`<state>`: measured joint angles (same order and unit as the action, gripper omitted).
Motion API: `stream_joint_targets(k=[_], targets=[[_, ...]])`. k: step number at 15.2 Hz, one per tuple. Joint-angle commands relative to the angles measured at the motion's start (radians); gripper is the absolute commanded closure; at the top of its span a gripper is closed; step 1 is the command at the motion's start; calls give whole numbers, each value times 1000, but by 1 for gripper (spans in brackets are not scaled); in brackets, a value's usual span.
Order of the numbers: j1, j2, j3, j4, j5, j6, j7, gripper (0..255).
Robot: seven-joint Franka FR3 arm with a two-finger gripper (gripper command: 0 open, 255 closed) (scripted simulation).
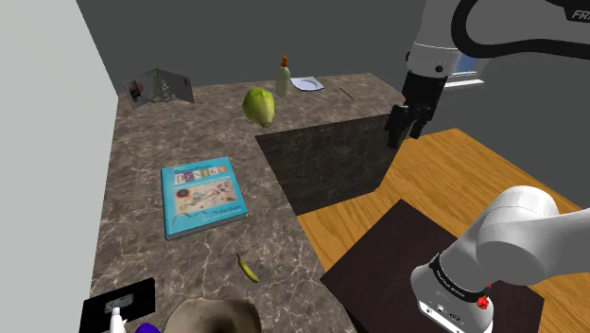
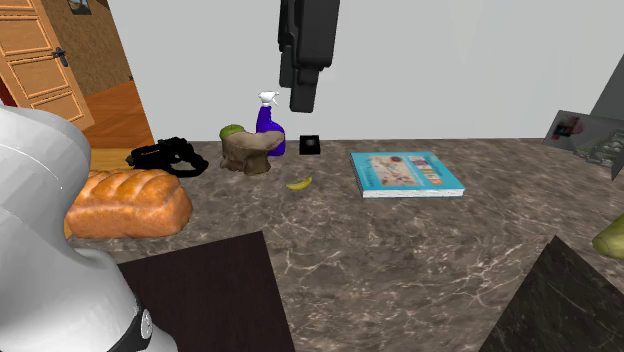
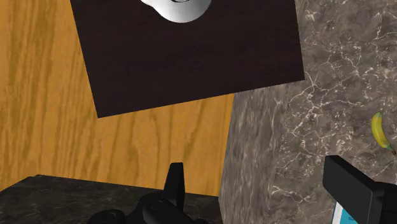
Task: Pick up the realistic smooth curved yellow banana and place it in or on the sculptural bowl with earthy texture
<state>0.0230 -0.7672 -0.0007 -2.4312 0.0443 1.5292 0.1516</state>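
One small yellow banana (image 1: 248, 269) lies on the stone counter (image 1: 142, 265), near the brown bowl (image 1: 213, 317) and the blue book (image 1: 201, 197). The black gripper (image 1: 399, 132) hangs high up, well apart from it, open and holding nothing. The banana is thin and lies flat, so the fingers might slip off it or bump the bowl.

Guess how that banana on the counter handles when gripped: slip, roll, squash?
The banana looks small and slim, so probably light. Its smooth curved skin may slip or pivot unless clamped mid-length. Lying flat on its curve on the countertop, a push would likely spin it, not roll it.
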Motion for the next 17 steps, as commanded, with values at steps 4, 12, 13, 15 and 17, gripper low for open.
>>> stream_joint_targets(k=[4,12,13,15,17], targets=[[26,29,54,-44,35,82,44,0],[93,175,201,-104,113,315,160,0],[100,200,220,-106,119,345,174,0],[112,254,257,-105,129,404,205,0],[123,313,294,-98,133,463,237,0]])
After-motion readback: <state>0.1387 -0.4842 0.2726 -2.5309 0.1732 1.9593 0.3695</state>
